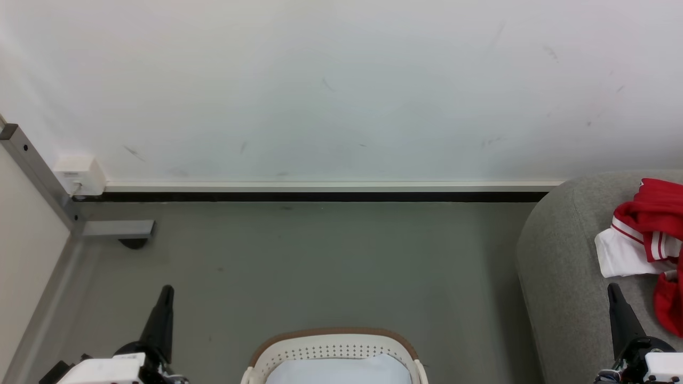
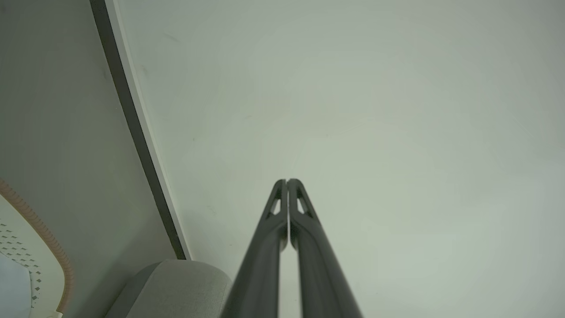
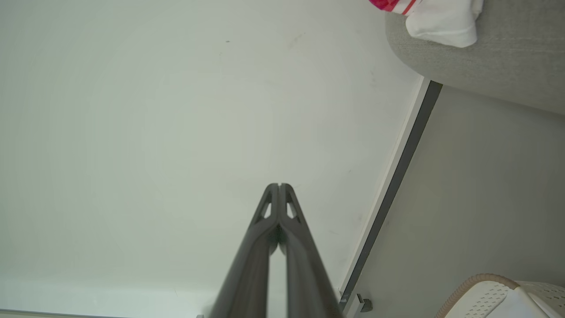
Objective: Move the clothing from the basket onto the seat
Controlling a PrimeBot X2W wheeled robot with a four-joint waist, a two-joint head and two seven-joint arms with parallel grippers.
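With both arms low at the near edge, left gripper point(image 1: 166, 292) and right gripper point(image 1: 613, 289) point away towards the wall point(image 1: 341, 80). On each, the 2 fingers are pressed together tip to tip with nothing between them; both wrist views show this.

Clothing point(image 1: 648, 229): red with white panel and striped trim, bunched on top of the seat point(image 1: 560, 266) at far right, partly cut by the frame edge. Seat stands on the grey floor point(image 1: 320, 256), against the wall.

Right gripper's tip sits in front of the seat, just near-left of the clothing and apart from it. Cannot tell if it touches the upholstery.

Basket point(image 1: 333, 333): near centre on the floor, between the 2 grippers, well left of the seat. A pale cloth point(image 1: 339, 370) lies inside it.

Left gripper is over bare floor, well apart from the basket. A metal frame leg point(image 1: 114, 229) and a white box point(image 1: 80, 175) are at far left by the skirting.
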